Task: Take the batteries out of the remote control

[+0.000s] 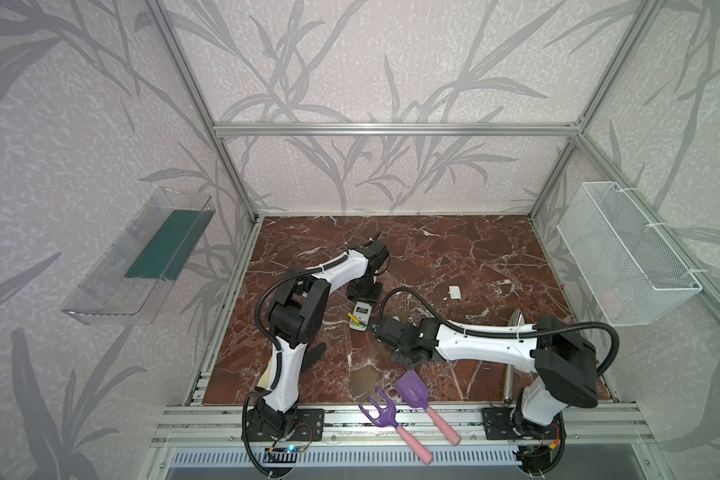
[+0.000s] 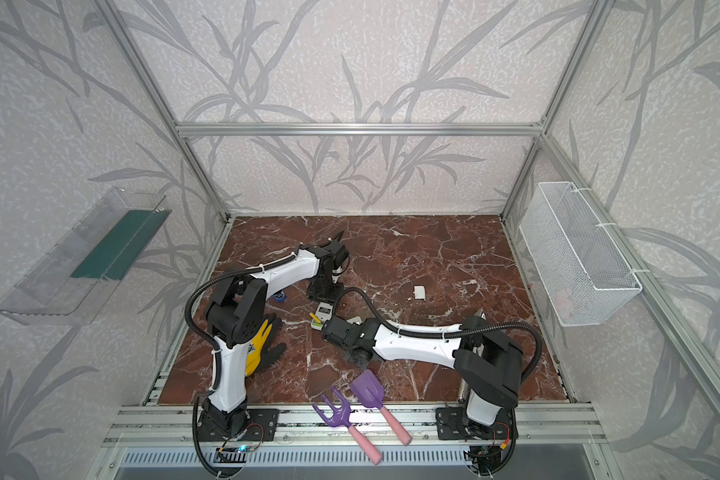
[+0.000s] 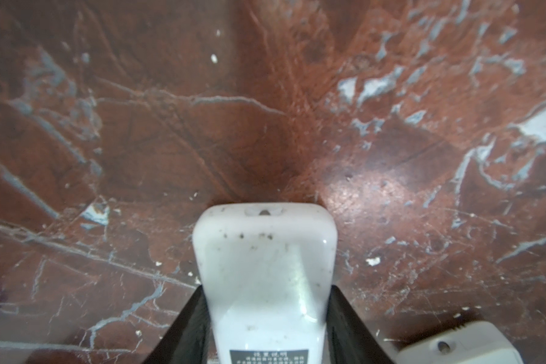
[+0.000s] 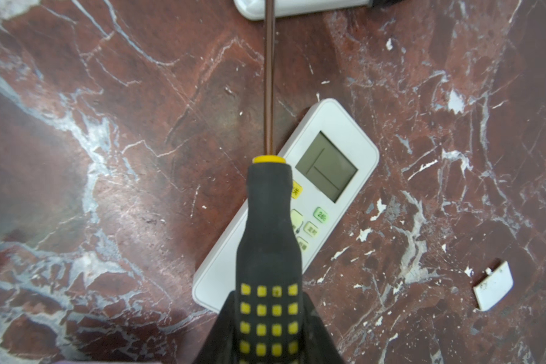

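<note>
A white remote control [image 3: 265, 268] lies back-up on the marble table, and my left gripper [image 3: 267, 302] is shut on its sides. In both top views the remote [image 1: 360, 312] sits mid-table under the left gripper [image 1: 364, 294]. A lime-green battery [image 1: 353, 319] sticks out tilted at its near end. My right gripper [image 4: 269, 302] is shut on a black-and-yellow screwdriver [image 4: 270, 239]. The screwdriver's shaft [image 4: 269, 78] reaches to the held remote's edge [image 4: 297, 8]. The right gripper [image 1: 377, 328] stands just right of the remote.
A second white remote [image 4: 331, 164] lies face up under the screwdriver. A white battery cover [image 1: 454, 292] lies further right. Purple toy fork [image 1: 381, 409] and shovel [image 1: 410, 388] lie at the front rail. A yellow-black glove [image 2: 258, 345] is beside the left arm. A wire basket [image 1: 624, 253] hangs on the right wall.
</note>
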Robot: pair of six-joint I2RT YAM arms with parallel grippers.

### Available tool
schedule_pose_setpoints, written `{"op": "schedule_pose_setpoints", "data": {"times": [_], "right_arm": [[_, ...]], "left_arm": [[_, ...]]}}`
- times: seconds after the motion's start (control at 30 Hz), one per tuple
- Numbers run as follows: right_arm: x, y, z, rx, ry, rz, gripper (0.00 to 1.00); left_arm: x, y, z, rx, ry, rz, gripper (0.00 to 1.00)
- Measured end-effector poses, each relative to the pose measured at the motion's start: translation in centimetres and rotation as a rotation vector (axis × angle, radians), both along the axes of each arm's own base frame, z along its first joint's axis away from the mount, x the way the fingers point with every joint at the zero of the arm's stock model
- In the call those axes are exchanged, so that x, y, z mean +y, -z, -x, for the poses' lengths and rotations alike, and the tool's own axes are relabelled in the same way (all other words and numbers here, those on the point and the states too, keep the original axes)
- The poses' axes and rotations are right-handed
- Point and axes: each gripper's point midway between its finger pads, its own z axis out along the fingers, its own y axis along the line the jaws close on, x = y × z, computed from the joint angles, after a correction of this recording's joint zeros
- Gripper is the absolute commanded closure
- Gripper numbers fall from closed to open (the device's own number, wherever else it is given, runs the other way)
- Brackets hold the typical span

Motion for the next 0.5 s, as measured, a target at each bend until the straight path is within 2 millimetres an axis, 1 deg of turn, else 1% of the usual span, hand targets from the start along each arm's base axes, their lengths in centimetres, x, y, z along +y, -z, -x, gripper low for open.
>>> {"op": "schedule_pose_setpoints", "data": {"times": [0.2,0.5], "right_arm": [[0.52,-0.05,0.08,0.008,-0.004,-0.024,1.0],[1.07,-0.4,-0.49,-0.012,0.001,-0.042,1.0]], "left_arm": [[0.01,-0.01,-0.02,0.001,-0.001,0.002,0.54],[0.01,-0.01,-0.01,0.001,-0.001,0.002,0.54]]}}
